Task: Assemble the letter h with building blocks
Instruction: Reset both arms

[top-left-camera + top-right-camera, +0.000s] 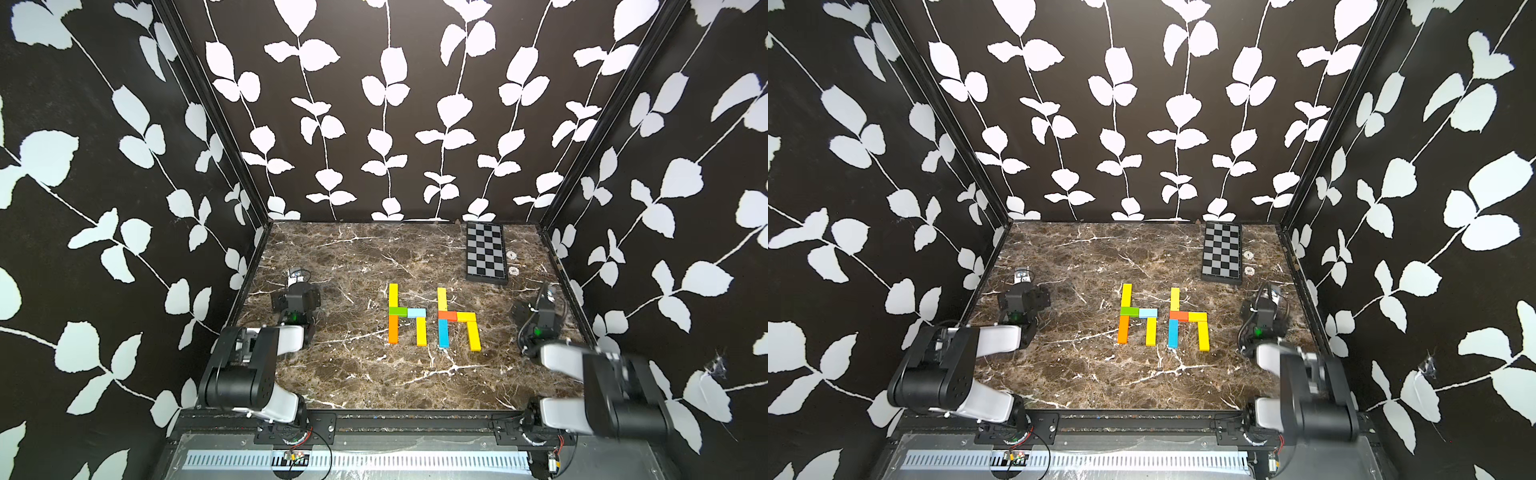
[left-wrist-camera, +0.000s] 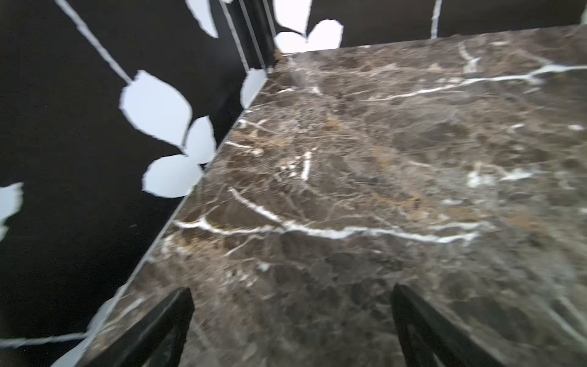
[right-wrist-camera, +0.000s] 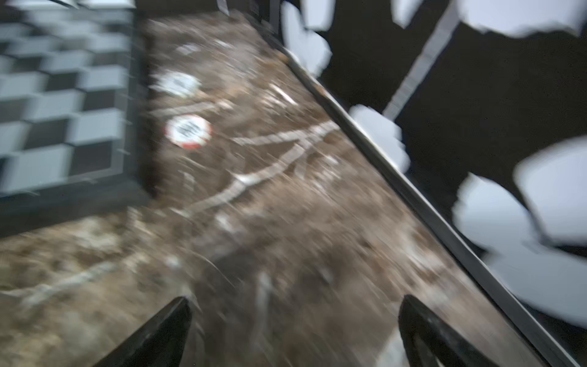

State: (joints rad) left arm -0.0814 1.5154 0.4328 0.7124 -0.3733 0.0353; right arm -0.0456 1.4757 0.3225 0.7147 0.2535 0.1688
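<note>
Two grippers, both spread wide and empty above the marble table (image 1: 374, 382): left gripper (image 2: 292, 317) at its left side, right gripper (image 3: 295, 324) at its right side. Between them, in mid-table, ten building blocks (image 1: 417, 313) lying flat as two letters h, side by side. Farthest, chequered board (image 1: 485, 253) by back right corner.

Far right on the brown marble table (image 1: 349, 374), a black-and-grey chequered board (image 1: 485, 252) lies flat. Just beside its right edge sit two small round white discs: the far disc (image 1: 511, 255) and the near disc (image 3: 189, 131), red-rimmed. Leaf-patterned walls (image 1: 374, 124) all round.
</note>
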